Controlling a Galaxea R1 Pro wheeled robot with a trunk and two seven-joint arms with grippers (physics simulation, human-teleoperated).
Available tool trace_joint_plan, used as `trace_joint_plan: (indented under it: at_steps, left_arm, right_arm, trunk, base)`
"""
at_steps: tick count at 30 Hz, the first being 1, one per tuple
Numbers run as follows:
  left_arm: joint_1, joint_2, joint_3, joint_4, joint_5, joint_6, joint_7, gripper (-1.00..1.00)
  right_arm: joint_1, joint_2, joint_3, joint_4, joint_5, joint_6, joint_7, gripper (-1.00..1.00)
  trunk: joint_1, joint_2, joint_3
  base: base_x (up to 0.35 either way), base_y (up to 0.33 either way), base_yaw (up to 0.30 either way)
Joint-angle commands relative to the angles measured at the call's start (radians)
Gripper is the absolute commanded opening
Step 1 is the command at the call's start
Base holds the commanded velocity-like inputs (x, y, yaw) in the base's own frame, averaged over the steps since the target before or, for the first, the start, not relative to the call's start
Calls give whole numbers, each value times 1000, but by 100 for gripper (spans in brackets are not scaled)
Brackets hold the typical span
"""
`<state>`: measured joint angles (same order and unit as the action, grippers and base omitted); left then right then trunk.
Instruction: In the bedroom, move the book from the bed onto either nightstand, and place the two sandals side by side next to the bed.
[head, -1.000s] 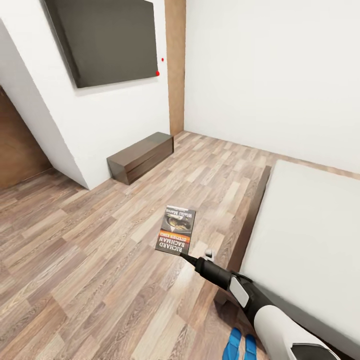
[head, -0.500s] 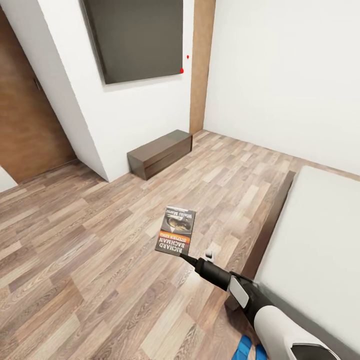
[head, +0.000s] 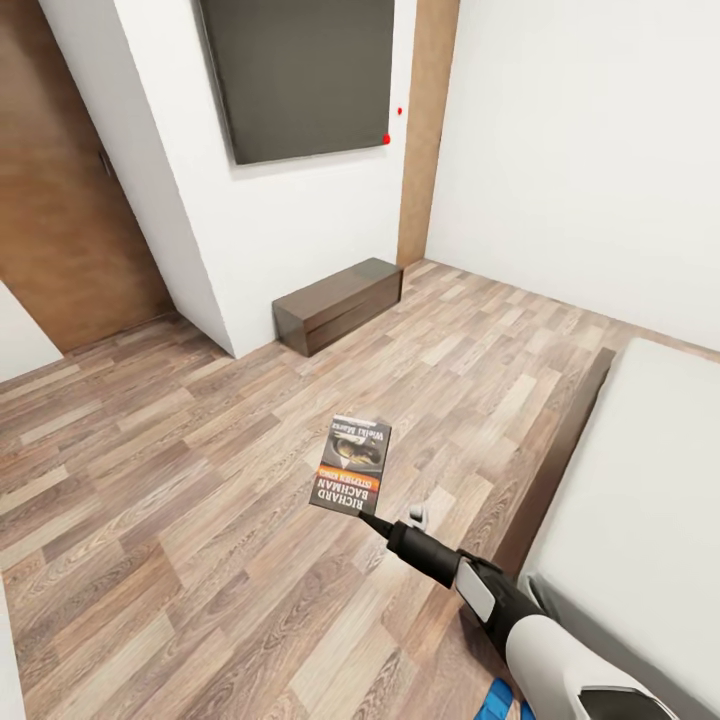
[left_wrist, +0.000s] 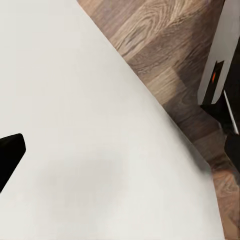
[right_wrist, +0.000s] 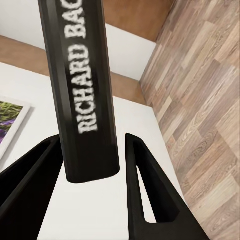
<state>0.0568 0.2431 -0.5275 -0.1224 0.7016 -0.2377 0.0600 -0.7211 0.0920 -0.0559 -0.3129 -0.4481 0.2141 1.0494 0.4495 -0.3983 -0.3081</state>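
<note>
The robot's right gripper (head: 372, 520) is closed on the thin dark-grey paperback book (head: 352, 465) with its orange band, pinching its lower corner and holding it roughly flat above the light-brown wood-plank floor (head: 200, 480), just off the edge of the pale grey-white mattressed bed (head: 640, 500). Gripped so near one corner, the glossy, flat cover could pivot or slip free in transit. Whether the left gripper is open cannot be told.

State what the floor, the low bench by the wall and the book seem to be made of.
Floor: wood planks, matte, with staggered boards and visible grain; possibly laminate. Low bench: dark brown wood, its top slightly glossy. Book: paper with a smooth printed cover, thin and flat like a paperback, held by the right tool.
</note>
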Motion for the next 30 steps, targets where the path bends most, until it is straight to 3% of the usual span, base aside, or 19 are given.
trace_joint_plan:
  at_steps: [1,5,11,21,30]
  left_arm:
    - [-14,-5,-11,-4,-10,8,6,100]
    - [-70,-19,-19,-2,-54,36,4,100]
    - [-105,-28,-23,-7,-77,50,2,100]
    - [-144,-42,-22,-11,-87,57,4,100]
    - [-187,-62,-20,-10,-82,59,6,100]
  right_arm:
    - [-1,1,-6,2,-2,8,3,-100]
    - [-1,1,-6,4,-1,4,3,-100]
    - [-1,0,-6,6,0,2,3,-100]
    - [-1,2,-6,7,52,-1,-53,-100]
    - [0,12,-8,12,67,-1,-85,-100]
  trunk:
    - [1,-2,-2]
    - [1,-2,-2]
    - [1,-2,-2]
    - [1,-2,-2]
    - [1,-2,-2]
  base:
    - [0,0,18]
    - [0,0,11]
    - [0,0,5]
    - [0,0,0]
    - [0,0,0]
